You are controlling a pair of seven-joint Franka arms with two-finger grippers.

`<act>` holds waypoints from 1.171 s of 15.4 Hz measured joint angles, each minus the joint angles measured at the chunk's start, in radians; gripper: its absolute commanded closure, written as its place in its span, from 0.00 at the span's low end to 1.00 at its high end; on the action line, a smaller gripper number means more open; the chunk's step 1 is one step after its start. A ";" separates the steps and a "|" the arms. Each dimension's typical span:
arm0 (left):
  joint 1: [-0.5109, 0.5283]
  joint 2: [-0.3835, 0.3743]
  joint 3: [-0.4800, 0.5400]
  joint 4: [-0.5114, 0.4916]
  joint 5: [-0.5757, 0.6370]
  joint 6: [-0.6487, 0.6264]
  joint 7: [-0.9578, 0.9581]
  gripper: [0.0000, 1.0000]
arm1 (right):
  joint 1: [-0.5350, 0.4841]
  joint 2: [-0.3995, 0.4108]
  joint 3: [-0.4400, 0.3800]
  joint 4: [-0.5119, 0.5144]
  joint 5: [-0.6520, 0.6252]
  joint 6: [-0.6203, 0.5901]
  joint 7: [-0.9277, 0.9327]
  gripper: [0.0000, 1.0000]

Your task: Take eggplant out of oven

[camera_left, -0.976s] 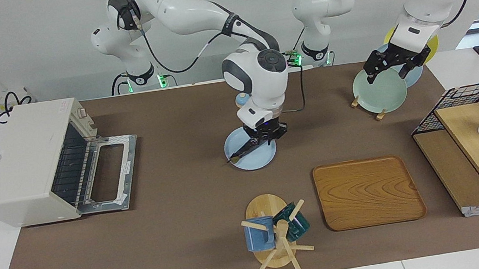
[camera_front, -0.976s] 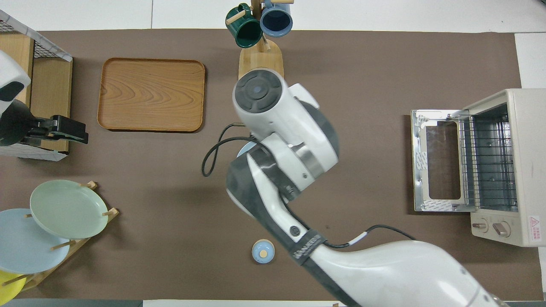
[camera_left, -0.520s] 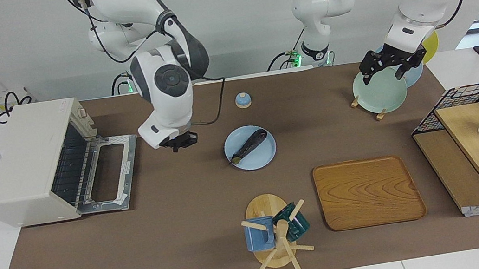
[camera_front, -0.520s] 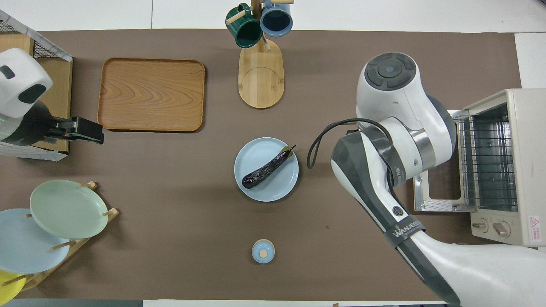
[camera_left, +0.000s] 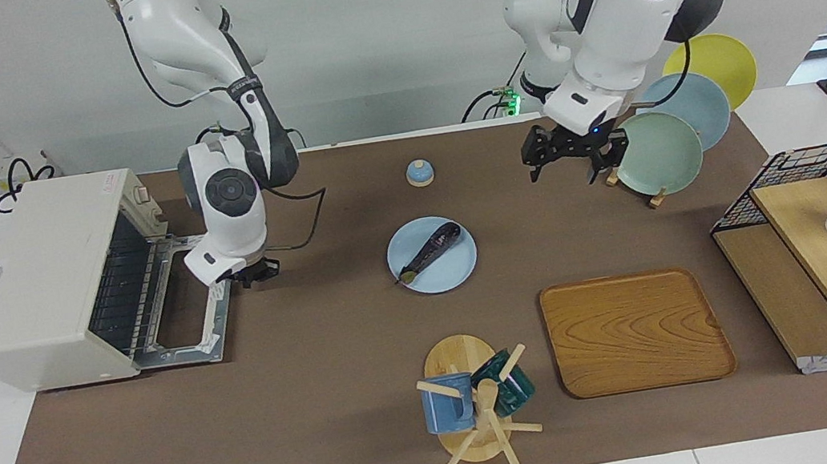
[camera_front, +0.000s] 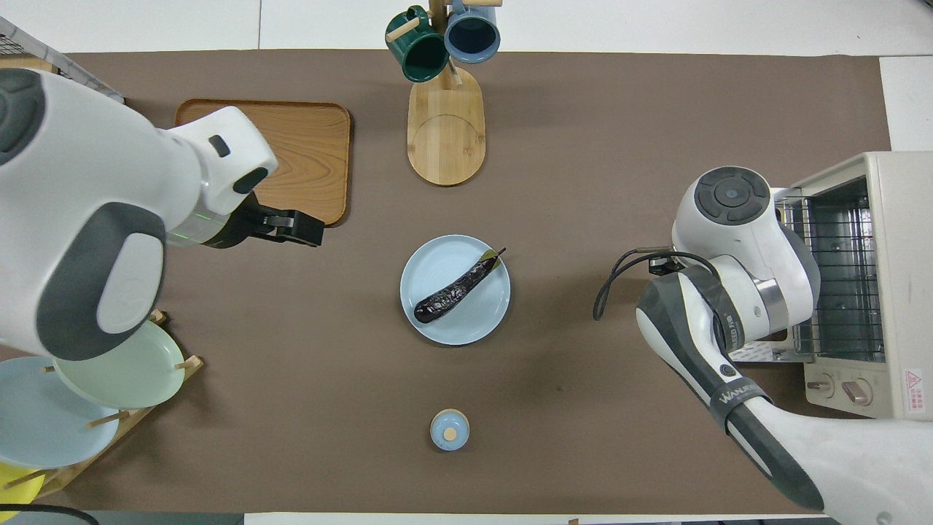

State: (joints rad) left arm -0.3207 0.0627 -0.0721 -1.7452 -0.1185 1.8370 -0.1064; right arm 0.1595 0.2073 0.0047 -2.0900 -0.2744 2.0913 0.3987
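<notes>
Eggplant (camera_left: 430, 250) on plate (camera_left: 459, 268), apart from right claw (camera_left: 255, 271).

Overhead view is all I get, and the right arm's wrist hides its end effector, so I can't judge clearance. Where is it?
Observer: The right end effector hangs over the edge of the open door of the oven, apart from the eggplant on the blue plate.
Operator: Is the left one over the tray?
Observer: No. The left end effector hangs over the mat beside the green plate.
</notes>
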 measured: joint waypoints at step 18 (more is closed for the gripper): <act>-0.292 0.231 -0.002 -0.251 -0.034 0.464 0.206 0.00 | -0.057 -0.004 0.025 0.009 -0.043 -0.027 -0.225 1.00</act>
State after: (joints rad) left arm -0.6131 0.2934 -0.0745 -1.9962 -0.1529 2.3014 0.0993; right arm 0.1030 0.2033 0.0300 -2.0814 -0.3176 2.0638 0.1733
